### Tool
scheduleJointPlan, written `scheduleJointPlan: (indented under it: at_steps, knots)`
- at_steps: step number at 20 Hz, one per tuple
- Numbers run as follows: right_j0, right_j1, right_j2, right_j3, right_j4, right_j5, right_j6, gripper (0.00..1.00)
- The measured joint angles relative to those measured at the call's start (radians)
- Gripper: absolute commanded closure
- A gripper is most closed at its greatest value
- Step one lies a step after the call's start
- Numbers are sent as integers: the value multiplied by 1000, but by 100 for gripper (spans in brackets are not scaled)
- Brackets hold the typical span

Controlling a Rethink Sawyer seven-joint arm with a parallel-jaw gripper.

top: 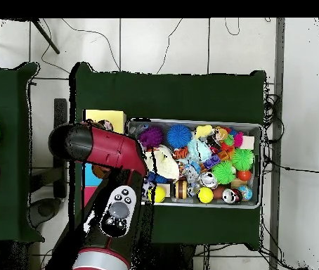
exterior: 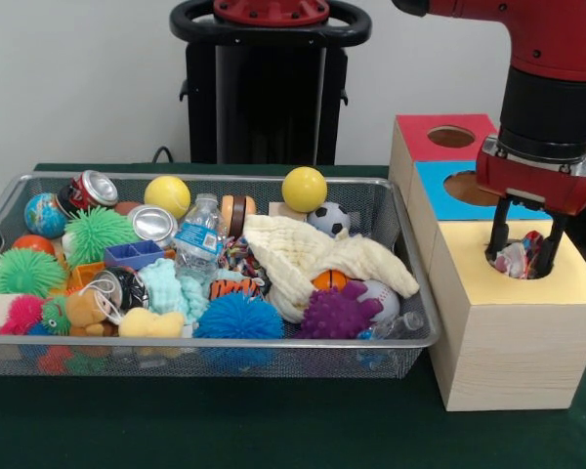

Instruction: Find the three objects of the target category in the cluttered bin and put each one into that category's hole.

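A small white and red object is held pinched between the fingers of the gripper, right at the mouth of the hole in the yellow-topped box. The opening lies directly beneath; the cluttered bin sits alongside.

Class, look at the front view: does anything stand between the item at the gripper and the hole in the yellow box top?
Nothing visible does. The gripper hangs right over the yellow box's hole, and the small multicoloured item between its fingers already sits at the opening.
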Motion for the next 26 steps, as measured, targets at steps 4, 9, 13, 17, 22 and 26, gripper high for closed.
scheduleJointPlan:
  at_steps: [4,9,13,17,22,26]
  knots:
    - [0,0,0,0,0,0,0,0]
    - [0,0,0,-1,-1,0,0,0]
    - [1,-1,0,0,-2,1,0,100]
    - [5,-7,0,0,-3,1,0,100]
    - [6,-14,0,0,-3,1,0,100]
    - [8,-21,-2,0,-4,1,0,100]
